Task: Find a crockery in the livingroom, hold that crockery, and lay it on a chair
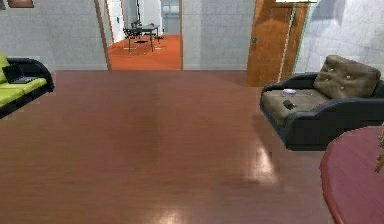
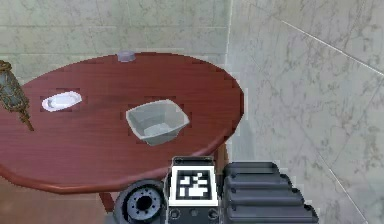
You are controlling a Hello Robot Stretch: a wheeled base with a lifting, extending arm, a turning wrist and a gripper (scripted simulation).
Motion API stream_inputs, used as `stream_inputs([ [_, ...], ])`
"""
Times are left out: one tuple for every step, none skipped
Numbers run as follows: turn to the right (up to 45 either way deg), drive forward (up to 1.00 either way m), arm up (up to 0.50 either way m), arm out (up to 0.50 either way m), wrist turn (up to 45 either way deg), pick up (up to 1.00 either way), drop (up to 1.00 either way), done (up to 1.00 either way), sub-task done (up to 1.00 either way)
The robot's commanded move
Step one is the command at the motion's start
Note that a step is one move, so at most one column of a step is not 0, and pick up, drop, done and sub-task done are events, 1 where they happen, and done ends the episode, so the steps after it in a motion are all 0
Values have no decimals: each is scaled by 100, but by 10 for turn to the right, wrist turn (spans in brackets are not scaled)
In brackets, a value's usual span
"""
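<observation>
forward view: broad brown plank floor [image 1: 150, 140], bare through the middle. dark armchair with tan cushions [image 1: 325, 95] at the right, with a small dark flat item [image 1: 289, 93] lying on its seat. lime-yellow sofa with dark arms [image 1: 20, 85] at the left edge. open doorway [image 1: 145, 35] at the back onto an orange floor, orange-brown wooden door [image 1: 270, 40] to its right. curved rim of a round dark-red wooden table [image 1: 355, 175] in the bottom right corner.

arm side view: task's crockery is a pale grey square bowl with sloped sides [image 2: 157, 121], upright on the table, toward its near edge. small white flat dish [image 2: 61, 100] well to the left, small bluish cup [image 2: 126, 57] at the far rim, brown figurine [image 2: 10, 92] at the left edge. gripper [image 2: 143, 204] low at the bottom edge, dark round body beside a white marker square [image 2: 193, 186]. far end not made out, so cannot tell the jaw state or whether anything is held.

risks, as judged:
- sloped, smooth bowl walls likely to slip from a grasp taken too high on the rim.
- a push instead of a grasp could slide the bowl across the table.
- bowl may tip on the soft armchair seat or land on the dark item.
</observation>
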Motion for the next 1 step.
stream_inputs([
  [0,0,0,34,0,0,0,0,0],
])
